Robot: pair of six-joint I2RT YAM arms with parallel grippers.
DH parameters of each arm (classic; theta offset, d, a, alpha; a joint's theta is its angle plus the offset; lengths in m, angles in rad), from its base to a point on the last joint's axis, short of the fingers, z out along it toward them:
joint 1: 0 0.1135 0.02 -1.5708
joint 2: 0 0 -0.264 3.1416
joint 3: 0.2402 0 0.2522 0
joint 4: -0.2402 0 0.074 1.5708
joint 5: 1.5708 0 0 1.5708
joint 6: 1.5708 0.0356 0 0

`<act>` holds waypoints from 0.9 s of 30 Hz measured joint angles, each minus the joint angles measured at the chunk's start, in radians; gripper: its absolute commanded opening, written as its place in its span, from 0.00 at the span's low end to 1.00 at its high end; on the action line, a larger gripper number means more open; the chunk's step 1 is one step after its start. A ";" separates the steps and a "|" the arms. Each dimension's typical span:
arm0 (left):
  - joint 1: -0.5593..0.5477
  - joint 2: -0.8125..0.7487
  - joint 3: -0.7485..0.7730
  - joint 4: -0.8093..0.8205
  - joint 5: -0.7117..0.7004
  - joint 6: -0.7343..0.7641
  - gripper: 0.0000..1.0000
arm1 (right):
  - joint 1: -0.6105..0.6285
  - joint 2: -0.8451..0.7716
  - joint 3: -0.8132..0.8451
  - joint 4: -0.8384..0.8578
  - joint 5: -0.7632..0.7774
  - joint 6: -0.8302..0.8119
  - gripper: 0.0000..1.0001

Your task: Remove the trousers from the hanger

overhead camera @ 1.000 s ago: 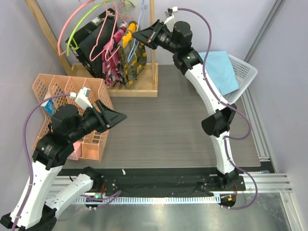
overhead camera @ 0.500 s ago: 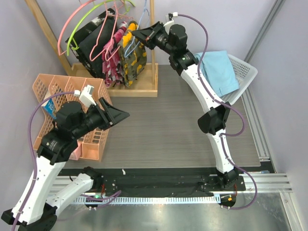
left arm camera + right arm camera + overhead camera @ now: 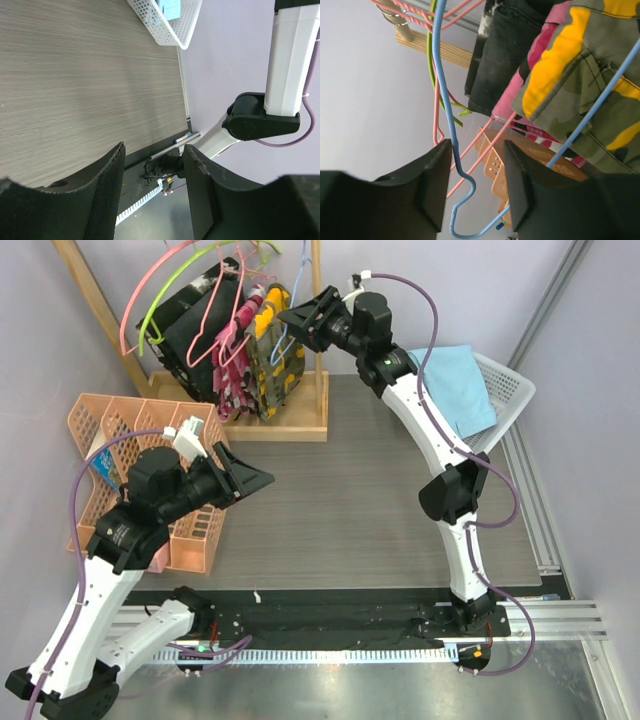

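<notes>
A: Left side first. What is seen?

B: An orange crate (image 3: 100,420) is set at the table's (image 3: 340,510) left edge. The left gripper (image 3: 255,480) is held just beside it, over bare tabletop. Its jaws are partly open and nothing is held.

A: Middle?

B: A wooden rack (image 3: 290,428) is crowded with pink hangers (image 3: 135,310), a lime-green hanger (image 3: 175,295), a black garment (image 3: 190,330) and a camouflage garment (image 3: 280,365). The right gripper (image 3: 295,318) is pushed in among them. Its jaws are parted, and the hanger (image 3: 444,85) wire is seen in the gap, close to one finger. Contact cannot be told.

A: And the trousers?

B: The trousers (image 3: 455,390) are lying in the white basket (image 3: 515,385) at far right, well apart from the hanger and inside its near rim. The task is judged about done.

A: Risks?

B: The blue wire is tangled close to the pink wires, so neighbours could be dragged along the rail if it is pulled. The camouflage cloth could be snagged by a finger. The trousers could be swept out of the basket by the right arm's forearm or cable.

A: Room?

B: Open tabletop is left between the arms. Space is tight at the rack and beside the crate.
</notes>
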 measured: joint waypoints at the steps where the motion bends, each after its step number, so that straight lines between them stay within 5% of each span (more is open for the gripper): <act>1: 0.000 -0.003 -0.003 0.002 0.000 -0.005 0.52 | 0.001 -0.008 -0.004 -0.023 -0.001 -0.014 0.58; 9: 0.000 -0.053 -0.024 0.005 0.000 -0.019 0.52 | 0.004 -0.119 -0.049 -0.192 0.005 -0.119 0.80; 17: 0.000 -0.138 -0.077 -0.005 -0.001 -0.041 0.53 | 0.004 -0.404 -0.229 -0.353 0.070 -0.259 1.00; 21: 0.000 -0.193 -0.113 -0.005 0.000 -0.053 0.54 | 0.004 -0.616 -0.451 -0.393 0.107 -0.307 1.00; 27: 0.000 -0.303 -0.255 0.013 0.007 -0.120 0.55 | 0.006 -0.989 -1.013 -0.372 0.161 -0.320 1.00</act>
